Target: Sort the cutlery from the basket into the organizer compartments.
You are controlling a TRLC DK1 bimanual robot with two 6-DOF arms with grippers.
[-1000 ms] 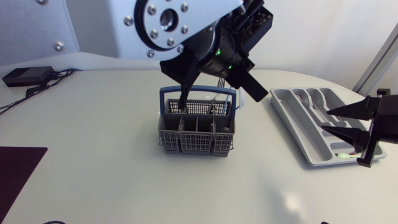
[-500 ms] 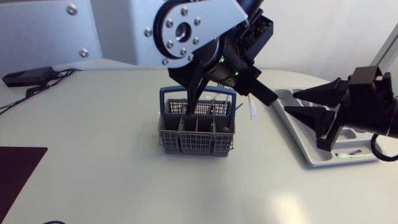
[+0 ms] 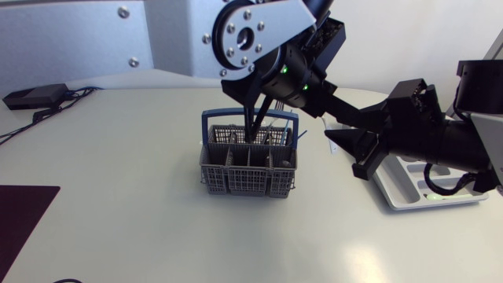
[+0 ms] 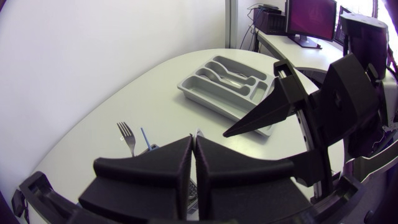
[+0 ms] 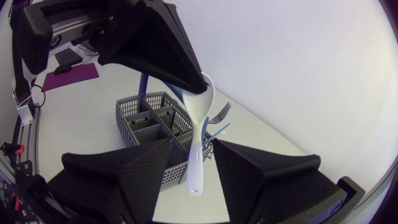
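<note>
Spoon (image 5: 198,143) handover between basket (image 5: 134,121) and organizer (image 4: 193,93)
Your left gripper (image 4: 194,143) has its fingers pressed together on the bowl end, so the handle hangs free in the air. Your right gripper (image 5: 193,147) stands spread either side of that handle, seemingly not touching it yet, likely so it can carry the spoon to the organizer.

The left arm (image 3: 181,35) reaches in high over the table's middle, its gripper (image 4: 193,139) pinched tight on the bowl of a white spoon (image 5: 202,118). The right arm (image 3: 460,141) stretches in high to meet it, its gripper (image 5: 194,148) spread wide, one finger on either side of the hanging handle without touching it.
</note>
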